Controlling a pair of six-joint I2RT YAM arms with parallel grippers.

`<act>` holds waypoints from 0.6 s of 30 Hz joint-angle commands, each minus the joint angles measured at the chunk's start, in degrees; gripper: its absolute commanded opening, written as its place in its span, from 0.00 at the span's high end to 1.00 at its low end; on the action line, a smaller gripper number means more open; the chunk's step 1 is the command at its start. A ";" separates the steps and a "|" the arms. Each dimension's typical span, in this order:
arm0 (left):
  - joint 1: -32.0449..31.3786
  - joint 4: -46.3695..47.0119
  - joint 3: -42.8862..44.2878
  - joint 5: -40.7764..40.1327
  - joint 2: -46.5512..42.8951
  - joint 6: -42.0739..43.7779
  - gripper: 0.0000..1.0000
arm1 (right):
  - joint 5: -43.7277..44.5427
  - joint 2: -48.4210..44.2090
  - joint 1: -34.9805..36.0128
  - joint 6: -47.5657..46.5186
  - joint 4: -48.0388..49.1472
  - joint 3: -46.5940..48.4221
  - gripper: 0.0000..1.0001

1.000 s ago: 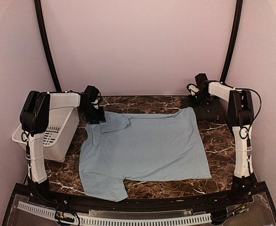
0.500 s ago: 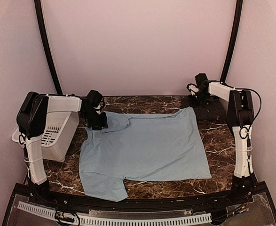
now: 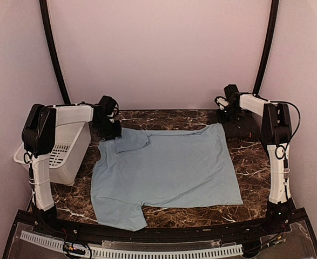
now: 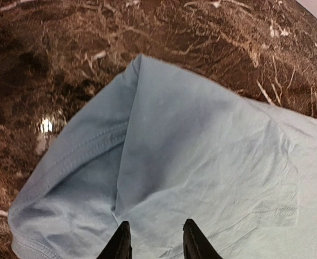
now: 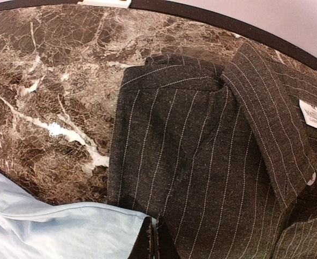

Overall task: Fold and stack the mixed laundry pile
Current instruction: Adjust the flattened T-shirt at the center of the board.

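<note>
- 9 o'clock: white bin (image 3: 66, 162) is seen at the table's (image 3: 250, 162) left edge, just beside the left arm; apart from the cloth, not counted as an obstacle.
- 10 o'clock: left gripper (image 3: 109, 128) is noted lifted back toward the far edge after a dip onto the far sleeve (image 3: 132, 141) half a second ago. The sleeve's fold over the chest is unchanged across the second. In the wrist view the jaws are partly open, narrower than a second ago, with nothing between them; only cloth below.
- Judged: the sleeve tuck is finished and let go, and the near sleeve (image 3: 123, 216) at 7 o'clock is not yet folded in.
- Centre: light blue T-shirt (image 3: 169, 167) is spread flat.
- 2 o'clock: right gripper (image 5: 154, 240) is unmoved and fully closed at the T-shirt's far corner; whether hem is pinched cannot be told.
- Dark grey pinstriped shirt (image 5: 212, 162) is laid collar-up against that corner, touching the blue edge. It is judged likely to be dragged or covered when that side is folded.
</note>
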 commanded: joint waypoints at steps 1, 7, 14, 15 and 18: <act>1.43 -2.80 5.81 -0.88 2.22 1.87 0.67 | 0.47 -3.19 -0.39 -0.06 0.73 -0.52 1.00; 1.39 -3.73 3.46 2.11 1.42 0.59 0.67 | 0.56 -3.10 -0.39 -0.15 0.63 -0.30 1.00; 0.29 -1.40 -4.46 2.99 -2.67 -0.86 0.68 | 0.40 -2.86 -0.48 -0.07 0.60 0.17 1.00; 0.17 -1.22 -5.14 3.02 -2.76 -0.89 0.68 | 0.39 -2.88 -0.48 -0.06 0.60 0.19 1.00; -0.11 -0.12 -6.16 3.22 -2.53 -1.21 0.68 | 0.34 -2.89 -0.48 -0.06 0.49 0.18 1.00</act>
